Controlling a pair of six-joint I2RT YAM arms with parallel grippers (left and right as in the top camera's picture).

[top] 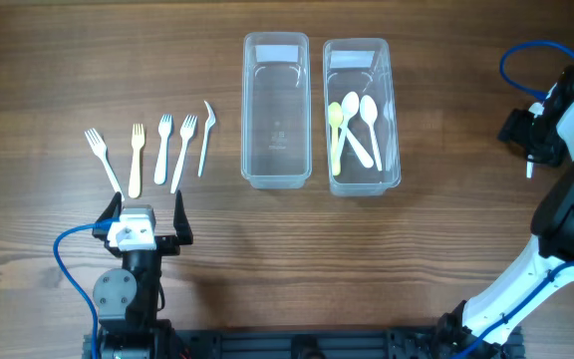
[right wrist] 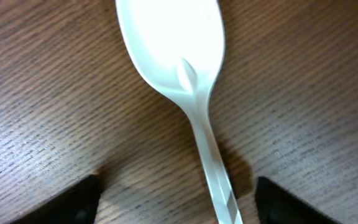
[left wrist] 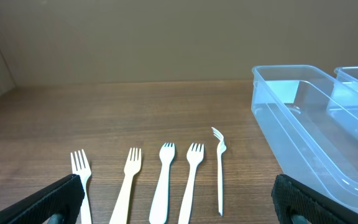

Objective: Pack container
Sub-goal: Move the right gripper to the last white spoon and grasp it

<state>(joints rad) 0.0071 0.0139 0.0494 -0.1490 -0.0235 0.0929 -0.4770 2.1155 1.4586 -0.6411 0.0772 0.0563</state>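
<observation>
Forks point(top: 161, 148) lay in a row just ahead of my left gripper point(top: 147, 211), its jaws spread. Past the empty container point(top: 276, 181) and the spoon container point(top: 397, 120), my right gripper point(right wrist: 179, 199) hung spread astride a white spoon point(right wrist: 173, 43) on the table point(top: 48, 80), handle running back through the gap.

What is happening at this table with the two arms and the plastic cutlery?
The robot is packing plastic cutlery into clear containers. Four spoons lie in the right container; the left container is empty. The right arm holds its open jaws over another white spoon on the table. Five forks lie before the left arm, jaws open.
</observation>
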